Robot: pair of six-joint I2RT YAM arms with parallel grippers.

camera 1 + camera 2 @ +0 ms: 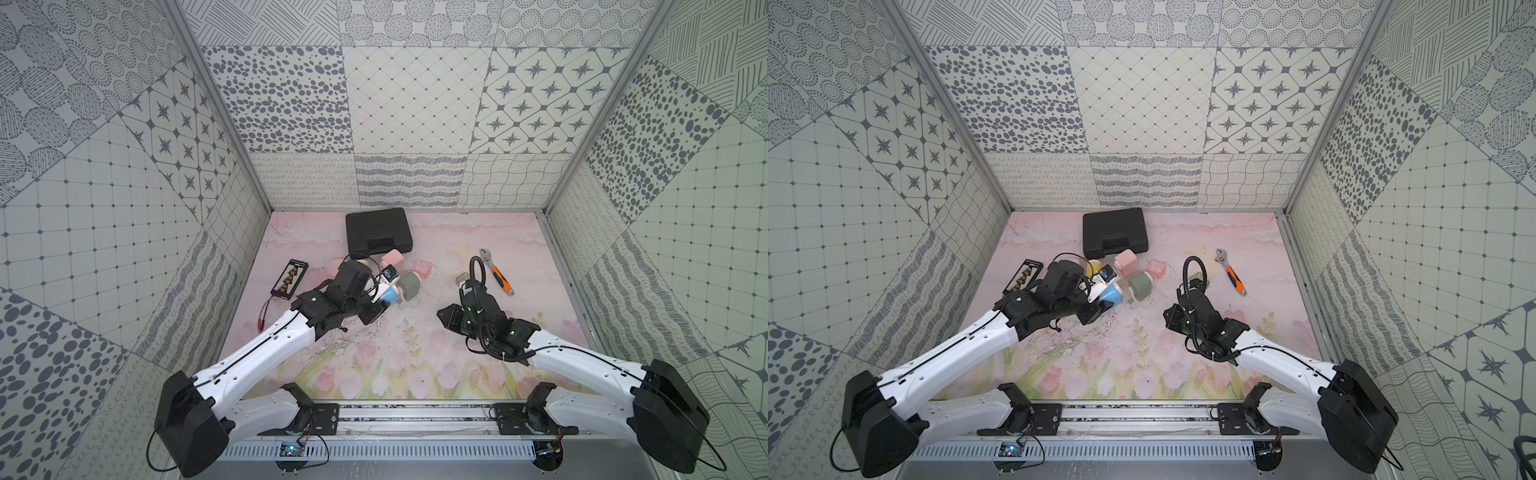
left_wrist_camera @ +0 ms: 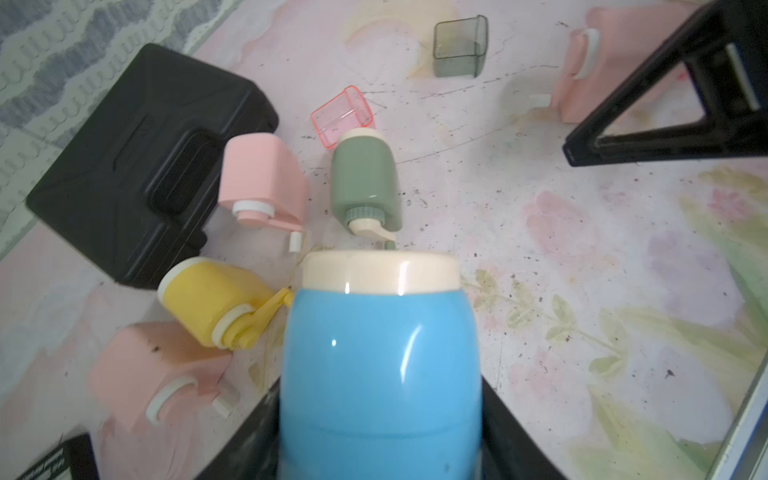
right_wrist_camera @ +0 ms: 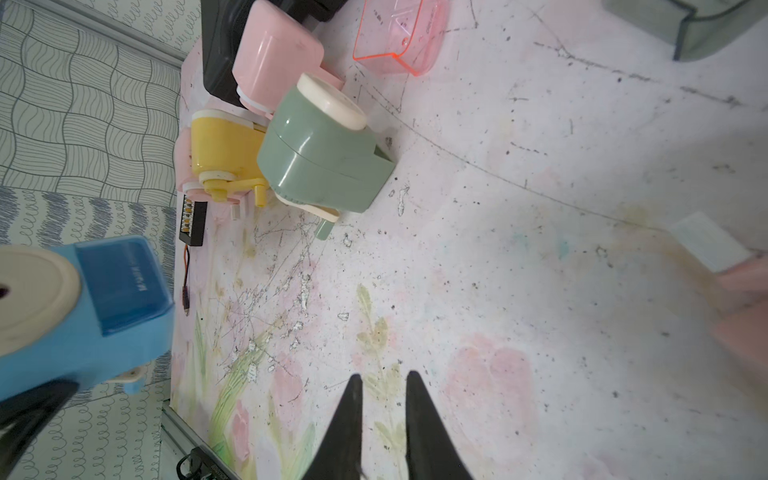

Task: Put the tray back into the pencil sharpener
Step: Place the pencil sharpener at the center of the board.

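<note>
Tray [image 3: 120,286] looks seated in the blue sharpener [image 2: 380,365], which the left gripper [image 2: 380,432] clamps aloft near the green sharpener [image 3: 320,158], presenting its front to the right gripper [image 3: 382,415], whose fingers stand slightly apart, empty.

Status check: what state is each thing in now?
Left pincer, shut on the blue plastic pencil sharpener
Blue translucent tray, seated in that sharpener
Right pincer, slightly open and empty
Sage-green plastic sharpener, lying on its side
Pink clear plastic tray, loose on the mat
Smoky grey clear tray, loose on the mat
Black plastic case, closed
</note>
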